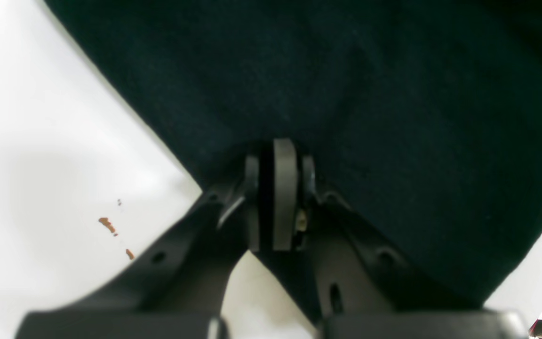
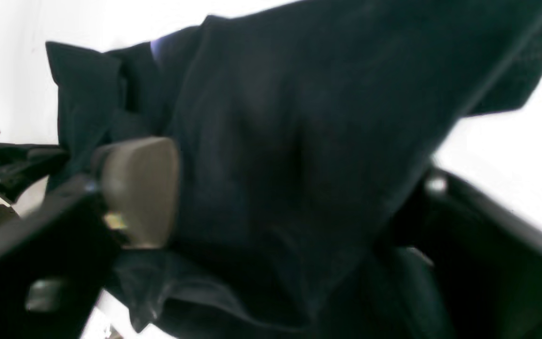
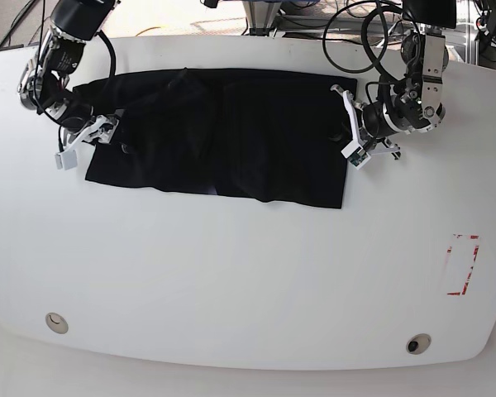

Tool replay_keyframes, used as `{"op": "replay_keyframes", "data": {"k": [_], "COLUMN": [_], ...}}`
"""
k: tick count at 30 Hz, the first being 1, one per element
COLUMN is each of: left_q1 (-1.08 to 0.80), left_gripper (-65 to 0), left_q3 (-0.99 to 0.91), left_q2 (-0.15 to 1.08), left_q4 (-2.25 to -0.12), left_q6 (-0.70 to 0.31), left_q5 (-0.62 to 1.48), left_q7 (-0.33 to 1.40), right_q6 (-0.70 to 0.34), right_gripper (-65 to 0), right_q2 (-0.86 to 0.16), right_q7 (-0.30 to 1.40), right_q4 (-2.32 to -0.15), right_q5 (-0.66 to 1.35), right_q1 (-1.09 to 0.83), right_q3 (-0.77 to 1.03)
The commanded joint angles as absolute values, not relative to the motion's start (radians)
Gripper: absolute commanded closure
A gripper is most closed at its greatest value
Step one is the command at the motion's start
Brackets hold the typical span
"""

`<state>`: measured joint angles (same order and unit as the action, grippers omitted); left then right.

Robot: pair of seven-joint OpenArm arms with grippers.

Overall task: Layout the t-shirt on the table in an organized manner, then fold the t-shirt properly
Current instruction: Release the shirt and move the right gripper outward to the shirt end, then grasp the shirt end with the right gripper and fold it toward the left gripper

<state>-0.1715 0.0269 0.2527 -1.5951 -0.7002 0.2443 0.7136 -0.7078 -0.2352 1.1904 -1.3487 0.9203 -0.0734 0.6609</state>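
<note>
No writing shows on the black t-shirt or table.

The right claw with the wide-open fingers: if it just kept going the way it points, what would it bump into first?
Most likely the t-shirt: black cloth already fills the gap ahead of the right claw, though depth is hard to judge.

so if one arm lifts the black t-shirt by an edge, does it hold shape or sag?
Likely sags: the t-shirt lies in soft wrinkles and bunches near the right gripper. Probably light, being thin cloth lying flat on the table. A push would likely ruck it, not slide it whole.
</note>
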Motion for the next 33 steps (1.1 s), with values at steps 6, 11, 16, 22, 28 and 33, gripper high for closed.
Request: {"op": "replay_keyframes", "data": {"k": [6,11,16,22,28,33], "left_q1": [-0.179,-0.177,-0.177,-0.177,-0.177,-0.177], "left_gripper": [-1.7,-1.7,-1.7,-1.7,-1.7,-1.7], "left_q3": [0.028,0.028,0.030,0.031,0.033,0.035], "left_q2": [0.262,0.262,0.262,0.262,0.262,0.262], "left_q4": [-1.590,-1.589,-1.590,-1.589,-1.587,-1.587], "left_q6": [-0.698,-0.698,-0.698,-0.698,-0.698,-0.698], "left_q5": [0.188,0.188,0.188,0.188,0.188,0.188], "left_q7": [0.791,0.791,0.792,0.792,0.792,0.792], "right_q6": [-0.696,-0.694,-0.694,-0.694,-0.694,-0.693], "right_gripper": [-8.6,-1.6,0.0,0.0,0.0,0.0], "right_q2": [-0.249,-0.249,-0.225,-0.168,-0.076,-0.005], "right_q7": [1.231,1.239,1.294,1.362,1.396,1.396], "right_q4": [-1.359,-1.402,-1.504,-1.669,-1.837,-1.937], "right_q5": [0.886,0.886,0.888,0.888,0.888,0.888], "right_q1": [-0.070,-0.056,-0.054,-0.054,-0.053,-0.054], "right_q3": [0.661,0.659,0.661,0.662,0.661,0.619]}}
